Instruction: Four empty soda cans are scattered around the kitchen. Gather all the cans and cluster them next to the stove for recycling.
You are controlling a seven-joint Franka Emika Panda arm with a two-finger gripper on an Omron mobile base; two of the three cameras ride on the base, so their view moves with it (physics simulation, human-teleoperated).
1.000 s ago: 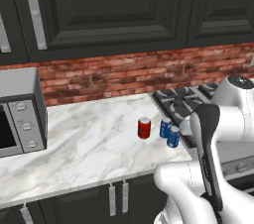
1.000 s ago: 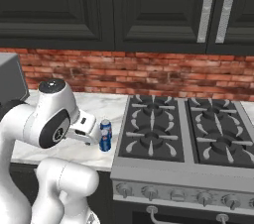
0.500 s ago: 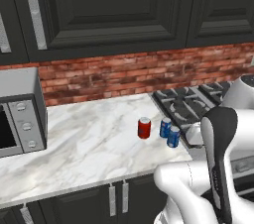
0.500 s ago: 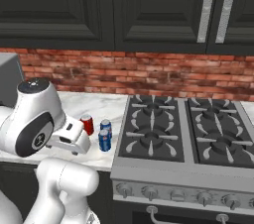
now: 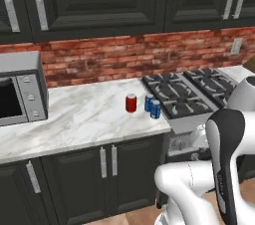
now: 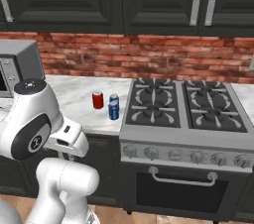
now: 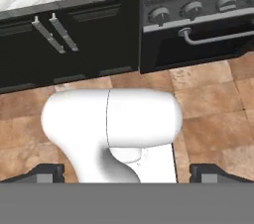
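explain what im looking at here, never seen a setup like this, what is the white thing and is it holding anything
The white thing is a robot arm on a driving base, in a rendered kitchen. Two pictures come from cameras on the base, behind the arm to its left and right. The third looks along the end effector, pointed down at the floor and cabinet fronts; its fingers stand wide apart, holding nothing. On the marble counter stand a red can and two blue cans, close together beside the stove. A microwave sits further left.

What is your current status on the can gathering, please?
Gripper open, empty, aimed at floor. Three soda cans clustered on counter beside stove. Nothing in the way.
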